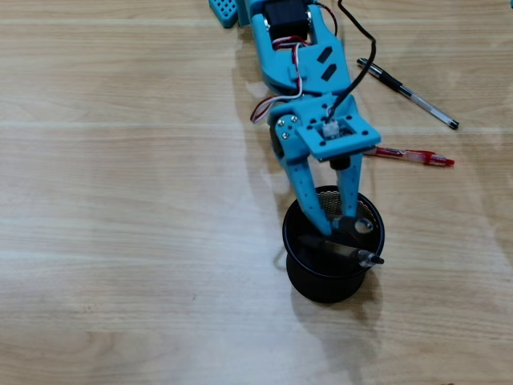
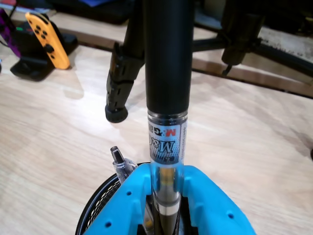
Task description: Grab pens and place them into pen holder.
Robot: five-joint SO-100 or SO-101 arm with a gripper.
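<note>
A black mesh pen holder (image 1: 321, 281) stands on the wooden table, and its rim shows in the wrist view (image 2: 95, 213). My blue gripper (image 1: 338, 224) reaches down into it. In the wrist view the gripper (image 2: 166, 172) is shut on a pen (image 2: 167, 93) with a black grip and clear barrel, held upright with the grip end toward the camera. Another pen (image 1: 362, 257) leans inside the holder, its clear end over the rim; it also shows in the wrist view (image 2: 120, 165). A black pen (image 1: 409, 93) and a red pen (image 1: 413, 155) lie on the table to the right of the arm.
A light blue part (image 1: 224, 10) sits at the top edge of the overhead view. In the wrist view a black tripod leg (image 2: 119, 83) stands beyond the holder, and an orange game controller (image 2: 46, 39) rests on a black stand at the far left.
</note>
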